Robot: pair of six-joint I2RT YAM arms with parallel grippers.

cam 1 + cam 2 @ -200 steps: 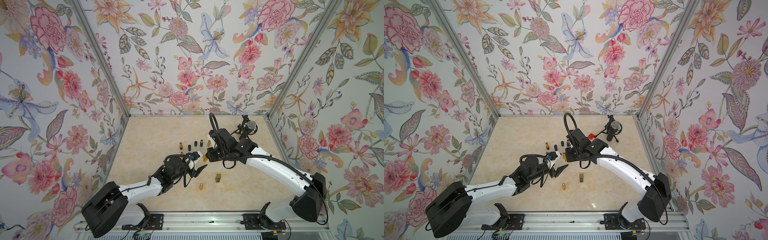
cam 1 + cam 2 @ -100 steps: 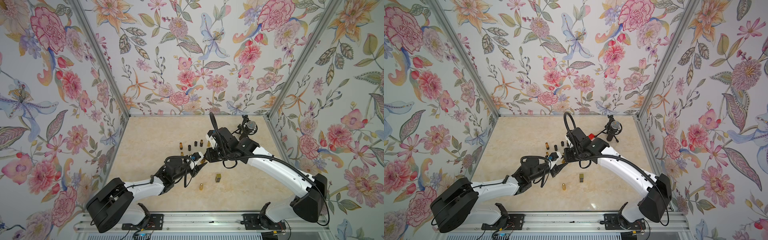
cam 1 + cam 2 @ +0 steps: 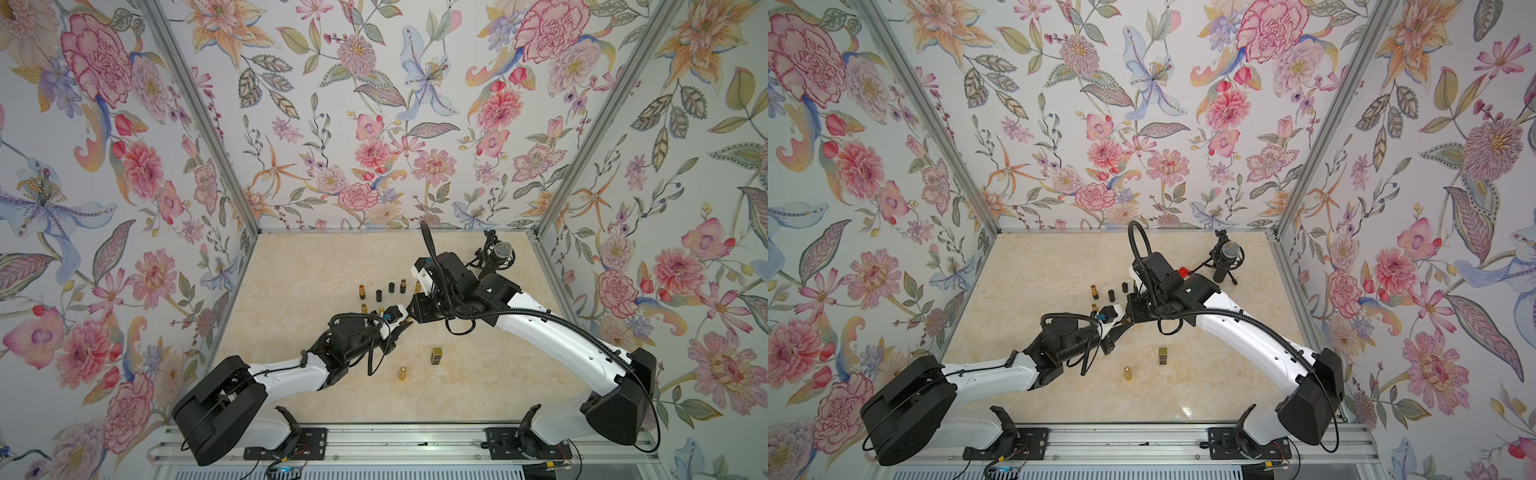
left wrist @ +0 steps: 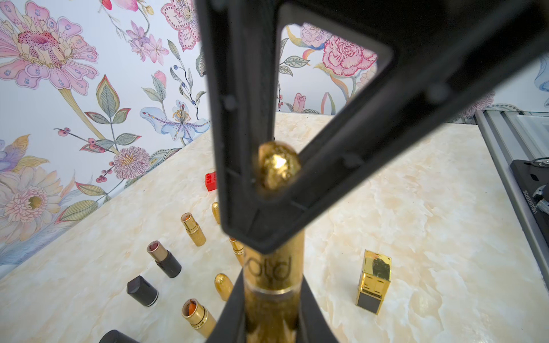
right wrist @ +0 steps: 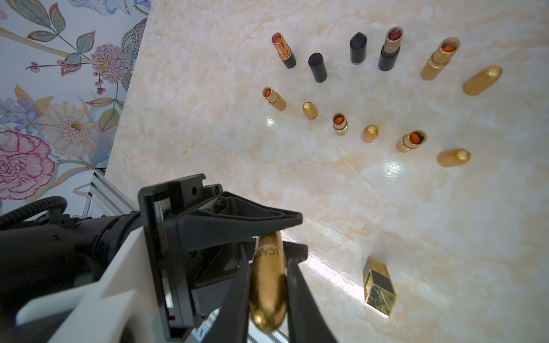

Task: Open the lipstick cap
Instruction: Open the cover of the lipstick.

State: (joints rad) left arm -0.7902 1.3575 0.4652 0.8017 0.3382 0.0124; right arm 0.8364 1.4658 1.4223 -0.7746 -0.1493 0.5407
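Note:
A gold bullet-shaped lipstick (image 4: 273, 267) hangs in the air between my two grippers, above the marble table (image 3: 478, 386). The left gripper (image 4: 271, 280) is shut on its base end, with a finger on each side just by the seam ring. The right gripper (image 5: 267, 267) is shut on the rounded cap end (image 5: 267, 308). In the right wrist view the left gripper (image 5: 285, 236) clamps the far end of the tube. In both top views the two grippers meet tip to tip, left (image 3: 401, 329) and right (image 3: 412, 318), and the lipstick is almost hidden between them.
Several opened lipsticks (image 5: 340, 124) and loose caps (image 5: 317, 67) stand in two rows behind the grippers. A square gold lipstick (image 3: 436, 356) and a gold capped lipstick (image 3: 402, 373) stand nearer the front. A microphone (image 3: 502, 251) on a stand and a red block (image 3: 1182, 272) are at the back right.
The left gripper has moved up to the right gripper and shut on the free end of the lipstick. The right gripper has kept its hold and barely moved.

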